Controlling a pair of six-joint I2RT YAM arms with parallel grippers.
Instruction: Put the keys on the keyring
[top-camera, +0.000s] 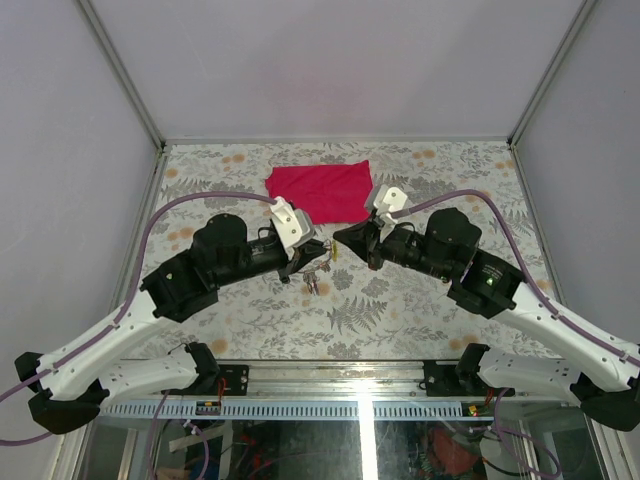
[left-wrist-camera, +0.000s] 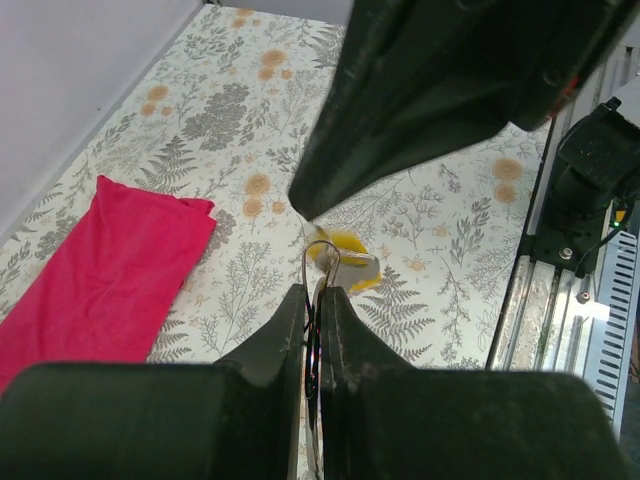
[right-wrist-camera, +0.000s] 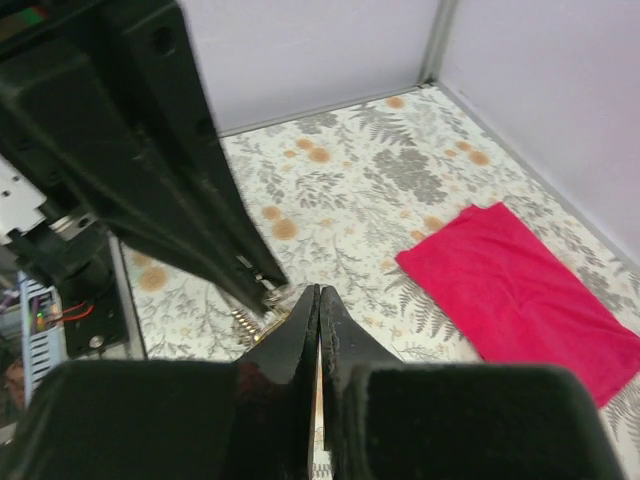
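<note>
My left gripper is shut on the keyring, a thin silver wire loop sticking out past its fingertips. A yellow-headed key sits just beyond the ring, under the tip of my right gripper. The right gripper is shut on nothing: only the table shows between its fingers, and the key's toothed blade pokes out to their left. The two grippers meet tip to tip above the table's middle. More keys hang below the left gripper.
A red cloth lies flat on the floral table just behind the grippers. Grey walls close the left, right and back sides. A metal rail runs along the near edge.
</note>
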